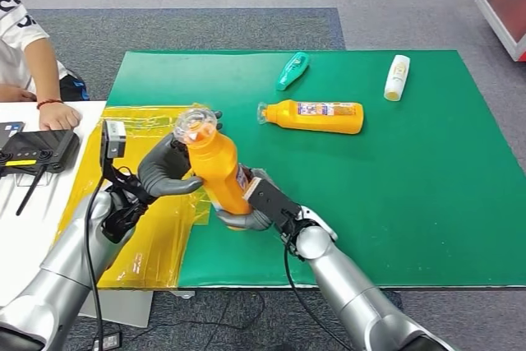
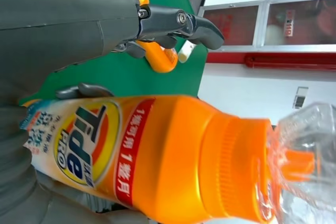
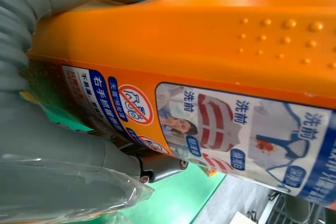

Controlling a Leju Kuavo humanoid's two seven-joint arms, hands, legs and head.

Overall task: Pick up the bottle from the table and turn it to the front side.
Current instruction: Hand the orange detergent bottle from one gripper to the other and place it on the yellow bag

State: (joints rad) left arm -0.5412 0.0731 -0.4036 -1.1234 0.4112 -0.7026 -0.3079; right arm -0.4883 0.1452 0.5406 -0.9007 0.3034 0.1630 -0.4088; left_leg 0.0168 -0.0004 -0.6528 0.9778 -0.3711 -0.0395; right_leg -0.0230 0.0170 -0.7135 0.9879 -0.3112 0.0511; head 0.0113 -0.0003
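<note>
Fingers (image 1: 163,172) of right hand curled around glossy orange plastic bottle (image 1: 214,168), clear ridged cap.

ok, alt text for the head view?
The right hand holds an orange bottle above a green mat, clear cap up. A second orange bottle, a teal bottle and a white bottle lie farther back. A person's arm rests on the white table at left.

Bright, even indoor light, soft shadows only.
Sharp across the green mat (image 1: 403,187) from the head; blurred and glary on the clear cap (image 2: 305,161) up close (wrist views crowded, slightly soft).
</note>
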